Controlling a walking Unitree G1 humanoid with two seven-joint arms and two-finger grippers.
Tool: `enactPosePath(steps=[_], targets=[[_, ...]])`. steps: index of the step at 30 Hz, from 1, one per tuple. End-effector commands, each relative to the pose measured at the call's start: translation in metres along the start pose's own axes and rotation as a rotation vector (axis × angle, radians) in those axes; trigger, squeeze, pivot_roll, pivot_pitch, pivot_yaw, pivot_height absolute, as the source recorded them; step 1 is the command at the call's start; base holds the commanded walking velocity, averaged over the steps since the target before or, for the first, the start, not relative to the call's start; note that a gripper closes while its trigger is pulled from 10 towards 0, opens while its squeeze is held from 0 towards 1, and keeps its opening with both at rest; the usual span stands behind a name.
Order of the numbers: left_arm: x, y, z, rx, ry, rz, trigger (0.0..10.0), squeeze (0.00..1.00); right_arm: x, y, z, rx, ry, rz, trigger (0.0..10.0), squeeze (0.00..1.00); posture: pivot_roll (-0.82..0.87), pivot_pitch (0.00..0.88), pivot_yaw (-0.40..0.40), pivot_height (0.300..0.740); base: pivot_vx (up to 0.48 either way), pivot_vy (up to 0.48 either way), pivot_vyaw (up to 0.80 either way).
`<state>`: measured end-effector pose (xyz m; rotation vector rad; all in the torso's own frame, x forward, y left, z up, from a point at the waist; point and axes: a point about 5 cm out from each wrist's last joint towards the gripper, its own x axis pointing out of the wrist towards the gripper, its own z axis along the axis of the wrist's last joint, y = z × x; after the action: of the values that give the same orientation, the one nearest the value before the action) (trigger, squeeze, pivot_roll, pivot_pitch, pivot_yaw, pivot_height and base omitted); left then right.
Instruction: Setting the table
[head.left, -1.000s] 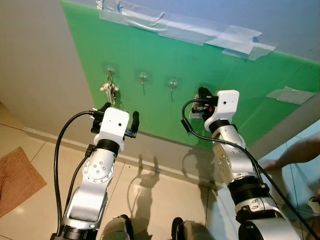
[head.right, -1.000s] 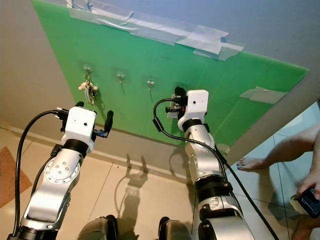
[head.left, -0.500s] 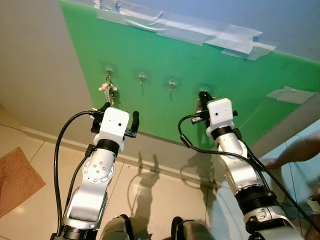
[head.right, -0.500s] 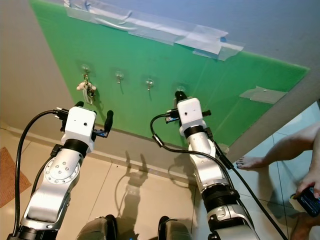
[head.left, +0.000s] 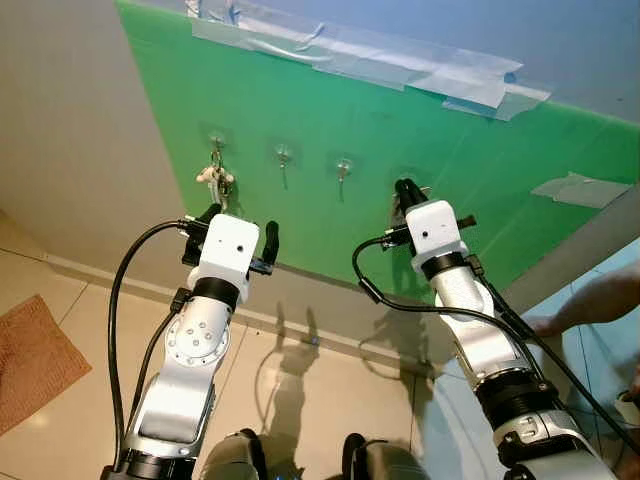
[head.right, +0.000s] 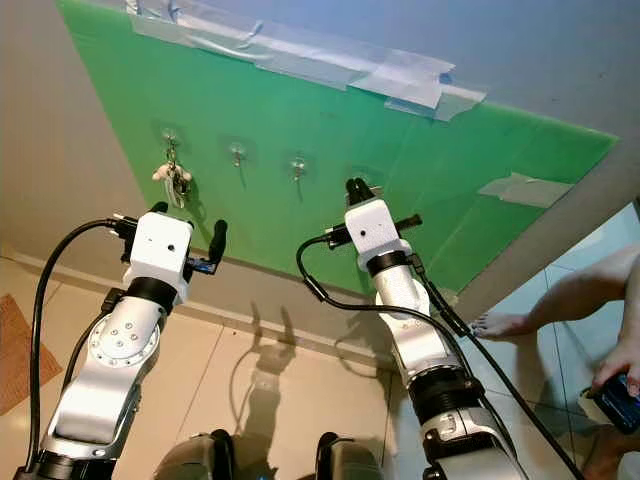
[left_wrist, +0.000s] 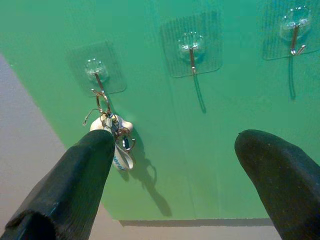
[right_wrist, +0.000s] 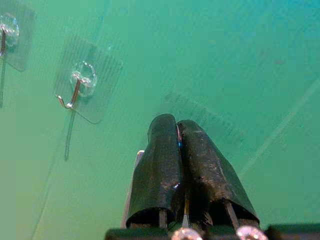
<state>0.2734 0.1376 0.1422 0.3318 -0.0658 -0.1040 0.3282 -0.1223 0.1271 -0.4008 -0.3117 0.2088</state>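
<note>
green board (head.left: 400, 130), black pincer (right_wrist: 181, 131), rust-brown mat (head.left: 30, 360)

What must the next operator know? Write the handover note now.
Left gripper: open, empty, hovering just below the key bunch on the end hook.
Right gripper: shut on a small item, too hidden to identify, raised to the fourth hook pad on the green board.
Done: one bunch hung.
Left: hang the held item. No table things are in sight.
</note>
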Motion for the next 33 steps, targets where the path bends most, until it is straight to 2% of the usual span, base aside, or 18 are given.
enactPosePath(steps=[1,11,20,21,22,23,26,27,33], targets=[[0.0,-0.001,0.004,0.01,-0.018,0.0,10.0,0.0,0.001,0.0,0.002,-0.037,-0.028,0.017,10.0,0.0,0.03,0.154,-0.072,0.74,0.0,0.0,0.0],[0.001,-0.001,0.005,0.014,-0.021,-0.001,10.0,0.0,0.006,0.006,-0.003,-0.126,-0.031,0.096,10.0,0.0,0.03,0.16,-0.066,0.74,0.0,0.0,0.0],[0.0,0.0,0.004,0.013,-0.02,0.008,10.0,0.0,0.01,0.009,-0.002,-0.129,-0.042,0.112,10.0,0.0,0.04,0.161,-0.071,0.74,0.0,0.0,0.0],[0.0,0.0,0.004,0.013,-0.02,0.008,10.0,0.0,0.012,0.006,-0.004,-0.052,-0.013,0.075,10.0,0.0,0.04,0.161,-0.071,0.74,0.0,0.0,0.0],[0.0,0.0,0.004,0.013,-0.02,0.008,10.0,0.0,0.012,0.006,-0.004,-0.052,-0.013,0.075,10.0,0.0,0.04,0.161,-0.071,0.74,0.0,0.0,0.0],[0.0,0.0,0.004,0.013,-0.02,0.007,10.0,0.0,0.014,-0.001,-0.006,0.046,0.027,0.016,10.0,0.0,0.04,0.162,-0.069,0.74,0.0,0.0,0.0],[0.0,0.0,0.004,0.013,-0.02,0.006,10.0,0.0,0.017,-0.012,-0.01,0.176,0.086,-0.086,10.0,0.0,0.04,0.162,-0.069,0.74,0.0,0.0,0.0],[0.0,0.0,0.004,0.013,-0.021,0.006,10.0,0.0,0.017,-0.017,-0.014,0.26,0.122,-0.144,10.0,0.0,0.04,0.162,-0.069,0.74,0.0,0.0,0.0],[0.001,0.0,0.004,0.014,-0.022,0.003,10.0,0.0,0.017,-0.018,-0.015,0.291,0.13,-0.157,10.0,0.0,0.03,0.16,-0.067,0.74,0.0,0.0,0.0]])
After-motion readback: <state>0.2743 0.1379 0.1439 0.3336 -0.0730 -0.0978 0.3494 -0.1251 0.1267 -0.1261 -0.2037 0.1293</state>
